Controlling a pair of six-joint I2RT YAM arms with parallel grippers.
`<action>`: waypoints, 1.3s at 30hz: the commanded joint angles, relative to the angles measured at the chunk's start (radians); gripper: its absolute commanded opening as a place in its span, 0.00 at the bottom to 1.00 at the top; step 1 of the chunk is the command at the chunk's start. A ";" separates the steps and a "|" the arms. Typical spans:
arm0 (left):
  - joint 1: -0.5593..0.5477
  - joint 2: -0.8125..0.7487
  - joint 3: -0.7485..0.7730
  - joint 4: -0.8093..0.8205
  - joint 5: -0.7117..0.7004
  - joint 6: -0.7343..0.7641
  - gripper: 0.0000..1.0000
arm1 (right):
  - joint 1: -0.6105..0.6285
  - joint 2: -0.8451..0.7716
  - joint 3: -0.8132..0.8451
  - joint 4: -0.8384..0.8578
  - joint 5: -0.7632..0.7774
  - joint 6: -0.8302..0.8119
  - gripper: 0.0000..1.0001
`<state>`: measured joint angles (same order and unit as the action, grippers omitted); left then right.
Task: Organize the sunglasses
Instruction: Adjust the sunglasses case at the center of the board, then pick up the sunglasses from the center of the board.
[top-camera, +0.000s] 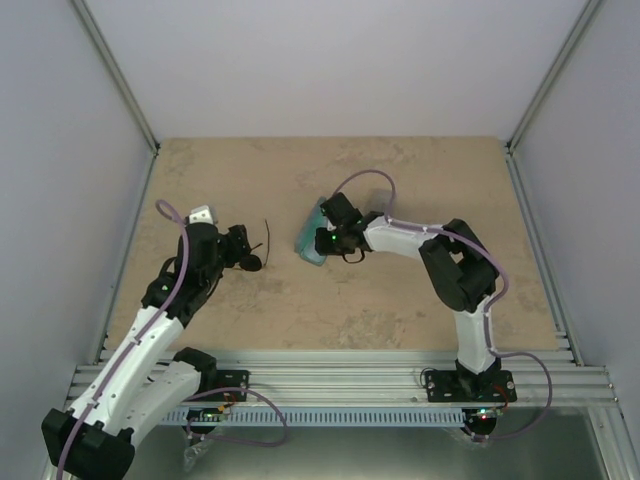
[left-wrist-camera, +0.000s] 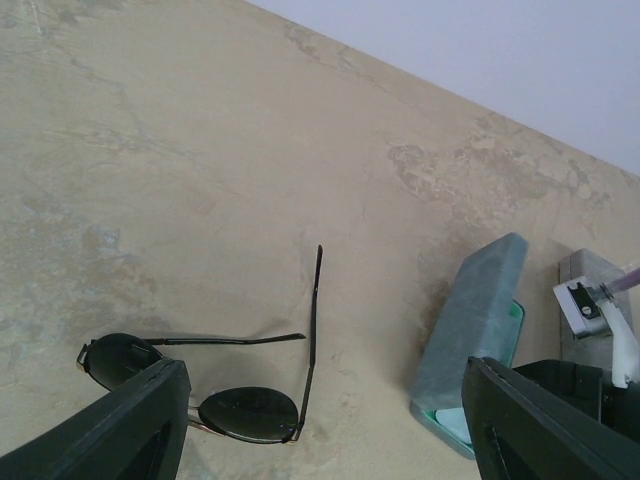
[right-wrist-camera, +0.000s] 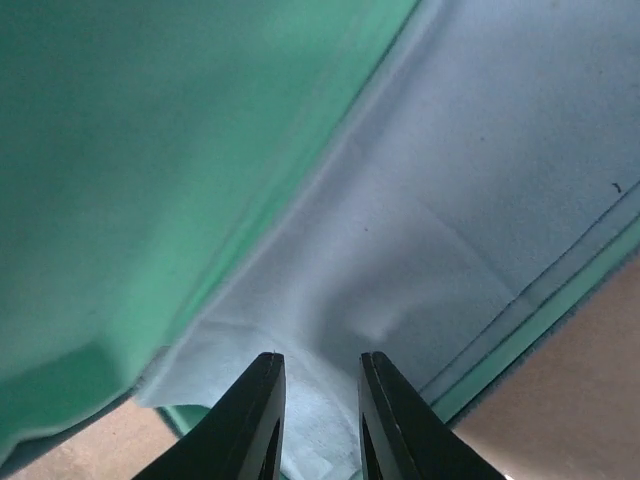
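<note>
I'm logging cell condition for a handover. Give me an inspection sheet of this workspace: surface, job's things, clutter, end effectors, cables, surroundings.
Surface: beige mottled tabletop, no spills seen.
Job's things: black oval-lens sunglasses lying on the tabletop, arms unfolded; only this pair seen; open blue-grey rectangular case with green lining; light blue cloth inside it.
Clutter: grey box beside the case.
Grippers: left end effector open, high over the sunglasses, no contact seen. Right end effector inside the case, jaws nearly together at the cloth; grip unclear.
Cables: lilac cable along the left arm; second lilac cable looping above the right wrist; no snag seen.
Surroundings: pale grey walls, aluminium frame posts.
</note>
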<state>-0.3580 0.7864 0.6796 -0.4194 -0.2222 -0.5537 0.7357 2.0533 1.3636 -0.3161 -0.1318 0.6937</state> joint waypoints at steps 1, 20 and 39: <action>0.004 0.005 -0.006 0.024 0.018 0.011 0.77 | -0.004 -0.046 -0.046 0.028 -0.002 0.037 0.22; 0.004 0.259 0.013 0.051 0.191 0.052 0.64 | 0.022 -0.321 -0.156 0.042 0.103 0.036 0.27; -0.055 0.833 0.328 -0.143 0.134 0.150 0.36 | -0.021 -0.510 -0.436 0.154 0.103 -0.017 0.28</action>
<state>-0.3882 1.5509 0.9623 -0.4927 -0.0601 -0.4431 0.7353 1.5719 0.9680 -0.2131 -0.0326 0.6998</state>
